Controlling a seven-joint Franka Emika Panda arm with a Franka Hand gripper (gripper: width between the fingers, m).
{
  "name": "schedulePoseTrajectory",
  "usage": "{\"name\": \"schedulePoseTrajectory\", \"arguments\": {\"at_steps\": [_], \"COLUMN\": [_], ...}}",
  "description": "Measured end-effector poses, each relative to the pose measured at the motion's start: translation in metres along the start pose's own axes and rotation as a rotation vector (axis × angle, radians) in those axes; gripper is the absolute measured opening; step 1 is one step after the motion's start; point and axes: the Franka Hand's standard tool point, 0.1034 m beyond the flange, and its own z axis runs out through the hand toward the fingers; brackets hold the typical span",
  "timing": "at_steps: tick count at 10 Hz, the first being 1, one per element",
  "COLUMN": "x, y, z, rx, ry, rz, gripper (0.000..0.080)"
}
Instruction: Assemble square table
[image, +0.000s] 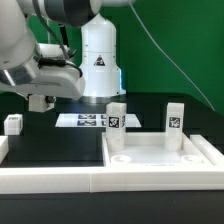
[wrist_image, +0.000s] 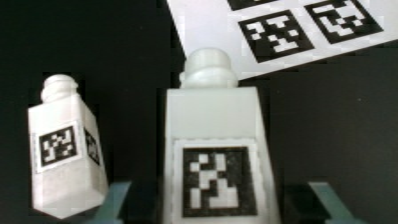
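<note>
Nearest the exterior camera, a long white wall (image: 50, 178) is seen running across the front of the black table (image: 60, 140). Above the exterior view's left half, the arm (image: 30, 55) is reached over the table, with its gripper (image: 40, 100) (wrist_image: 221, 205) held well above the surface.

The square table top (image: 150, 150), a white slab with a raised rim, is laid flat behind the wall on the exterior view's right. Behind it, beside the arm's base, the marker board (image: 85, 120) (wrist_image: 285, 30) is laid flat.

Two tagged legs are stood upright at the slab's far edge: the near-corner leg (image: 116, 115) towards the middle and the far-corner leg (image: 175, 118) on the exterior view's right. An edge leg (image: 13, 123) is set well apart at the exterior view's left.

In the wrist view, a middle leg (wrist_image: 214, 130) is shown between the two fingers (wrist_image: 121, 200), peg end towards the marker board, and a tilted leg (wrist_image: 63, 140) is seen just beside it. The fingers are spread to either side of the middle leg. They press on it.
</note>
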Motion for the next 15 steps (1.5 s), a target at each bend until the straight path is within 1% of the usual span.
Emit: {"name": "schedulePoseTrajectory", "arguments": {"at_steps": [1, 2, 3, 4, 5, 6, 7, 8, 9, 10, 11, 12, 13, 14, 15], "x": [0.002, 0.003, 0.004, 0.007, 0.014, 0.017, 0.016, 0.021, 0.022, 0.025, 0.027, 0.028, 0.026, 0.026, 0.028], "y": [-0.002, -0.014, -0.026, -0.036, -0.042, -0.038, -0.037, -0.036, -0.035, -0.038, -0.047, -0.058, -0.067, -0.074, -0.074], "z": [-0.003, -0.015, -0.022, -0.025, -0.027, -0.022, -0.021, -0.025, -0.026, -0.029, -0.041, -0.052, -0.058, -0.071, -0.078], "rx": [-0.003, -0.011, -0.02, -0.033, -0.059, -0.066, -0.064, -0.073, -0.08, -0.085, -0.091, -0.091, -0.079, -0.072, -0.074], "ry": [0.062, 0.15, 0.229, 0.286, 0.391, 0.469, 0.513, 0.598, 0.665, 0.712, 0.787, 0.861, 0.849, 0.837, 0.847], "rz": [-0.006, -0.017, -0.029, -0.049, -0.078, -0.107, -0.101, -0.103, -0.102, -0.097, -0.102, -0.109, -0.109, -0.12, -0.123], "gripper": [0.0288, 0.0288, 0.0288, 0.029, 0.029, 0.029, 0.029, 0.029, 0.029, 0.029, 0.029, 0.029, 0.029, 0.029, 0.029]}}
